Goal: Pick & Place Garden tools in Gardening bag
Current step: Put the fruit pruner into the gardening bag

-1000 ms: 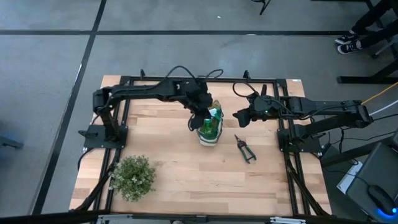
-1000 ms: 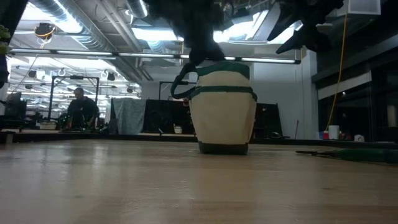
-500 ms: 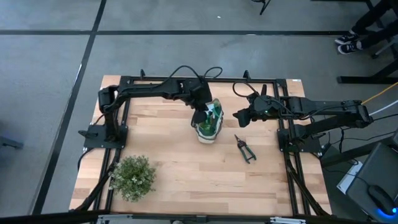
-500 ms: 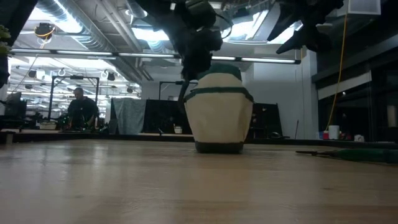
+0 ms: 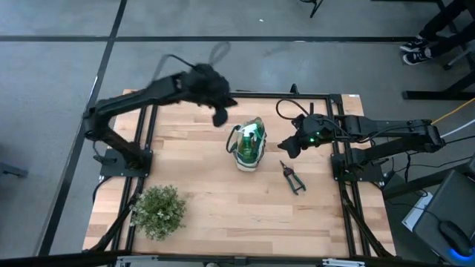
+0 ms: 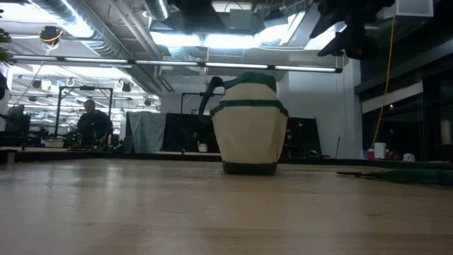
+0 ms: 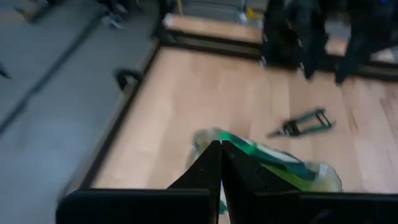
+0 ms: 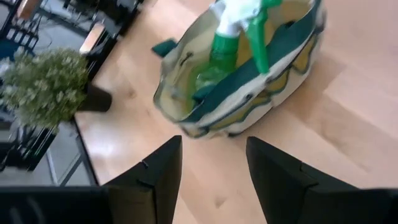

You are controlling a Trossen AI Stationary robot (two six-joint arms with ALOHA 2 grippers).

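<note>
cream canvas gardening bag [image 8: 249,93] with dark green trim, on the wooden table [image 8: 348,124] — a translucent green spray bottle [image 8: 227,46] stands inside. bushy potted plant [image 8: 46,87] well apart, near the table's edge. right gripper [image 8: 214,177] — two dark fingers spread, nothing between them.

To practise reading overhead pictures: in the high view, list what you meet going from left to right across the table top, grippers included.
Potted plant → left gripper → gardening bag with the spray bottle inside → right gripper → pruning shears.

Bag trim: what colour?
Dark green trim on the cream gardening bag, clearest in the right wrist view.
</note>
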